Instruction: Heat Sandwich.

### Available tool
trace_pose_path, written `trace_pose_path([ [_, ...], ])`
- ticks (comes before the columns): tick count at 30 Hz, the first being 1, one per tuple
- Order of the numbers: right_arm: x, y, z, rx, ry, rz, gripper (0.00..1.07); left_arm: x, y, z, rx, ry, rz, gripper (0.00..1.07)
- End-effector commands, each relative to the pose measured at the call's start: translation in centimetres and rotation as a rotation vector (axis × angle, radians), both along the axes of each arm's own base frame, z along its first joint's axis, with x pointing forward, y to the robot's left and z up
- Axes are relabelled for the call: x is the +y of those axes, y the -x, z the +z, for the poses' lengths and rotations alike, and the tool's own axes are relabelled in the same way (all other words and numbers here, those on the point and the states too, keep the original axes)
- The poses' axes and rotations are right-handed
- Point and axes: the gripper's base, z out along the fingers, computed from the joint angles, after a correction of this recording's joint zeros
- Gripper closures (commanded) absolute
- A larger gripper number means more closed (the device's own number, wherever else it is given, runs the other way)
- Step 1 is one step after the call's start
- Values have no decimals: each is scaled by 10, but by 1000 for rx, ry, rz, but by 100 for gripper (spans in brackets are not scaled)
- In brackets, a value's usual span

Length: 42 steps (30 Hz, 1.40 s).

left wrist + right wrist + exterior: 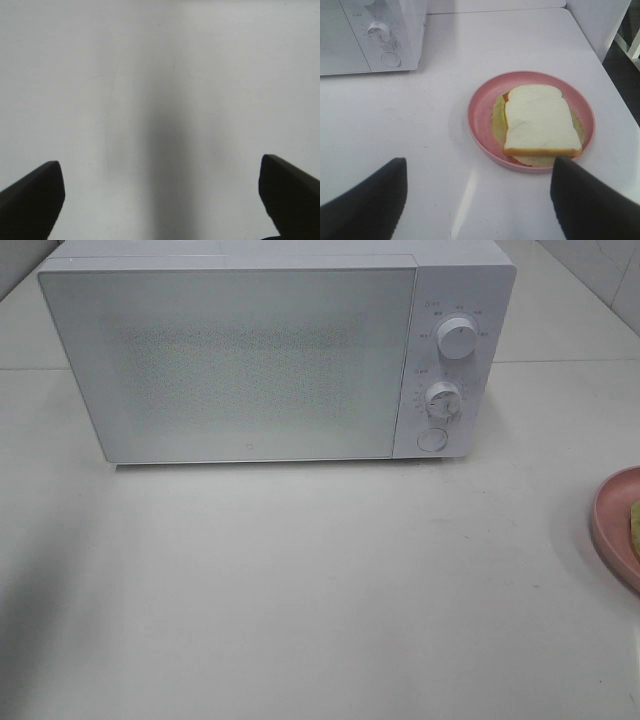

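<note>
Right gripper view shows whole sandwich; overhead, probably sliver.

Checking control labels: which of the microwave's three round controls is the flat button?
The lowest one, a flat ring below the two protruding knobs, upper knob and middle knob.

Sandwich on pink plate, white table, microwave beyond, dark fingers spread wide
</note>
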Motion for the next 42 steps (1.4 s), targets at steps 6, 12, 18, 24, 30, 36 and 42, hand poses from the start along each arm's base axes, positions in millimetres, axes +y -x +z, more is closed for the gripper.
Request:
trace_pose_path([
  [6, 0, 4, 0, -29, 4, -5, 31, 11, 39, -1, -14, -10, 48, 5],
  [12, 0, 4, 0, -29, 4, -5, 31, 13, 75, -9, -53, -20, 42, 5],
  [18, 0, 4, 0, -29, 4, -5, 31, 14, 97, -12, -97, -34, 39, 5],
  [24, 0, 4, 0, -29, 4, -5, 31, 13, 113, -18, -80, -20, 37, 5],
  [30, 0, 4, 0, -29, 4, -5, 31, 13, 120, -15, -132, -19, 37, 5],
  [36, 0, 4, 0, -29, 4, -5, 31, 13, 128, -11, -185, -17, 38, 5],
  [42, 0, 4, 0, -29, 4, -5, 31, 15, 144, -6, -296, -19, 74, 5],
])
